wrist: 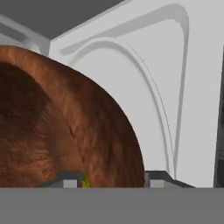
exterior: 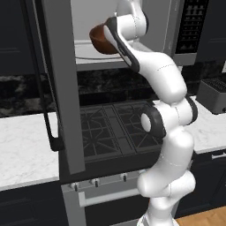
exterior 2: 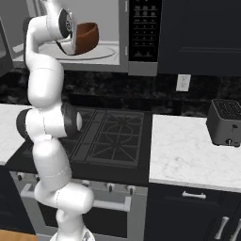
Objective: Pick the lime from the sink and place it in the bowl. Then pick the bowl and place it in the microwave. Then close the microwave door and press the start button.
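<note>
The reddish-brown wooden bowl (exterior: 100, 39) (exterior 2: 87, 37) (wrist: 65, 122) hangs tilted inside the open microwave (exterior: 192, 26) (exterior 2: 143, 33), just above the white turntable (exterior 2: 101, 52). My gripper (wrist: 113, 180) straddles the bowl's wall, with one fingertip inside and one outside. Whether the fingertips still press the wall does not show. A sliver of the yellow-green lime (wrist: 85, 181) peeks out beside the inner fingertip. The microwave door (exterior: 62, 88) stands swung out towards me at the left, its dark bar handle (exterior: 44, 110) hanging on the near side.
A black gas cooktop (exterior: 110, 128) (exterior 2: 108, 136) lies below the microwave. White marble counters (exterior: 22, 145) (exterior 2: 188, 155) run on both sides. A grey toaster (exterior 2: 226, 122) (exterior: 214, 95) sits on the right counter. The open door juts out over the stove's left half.
</note>
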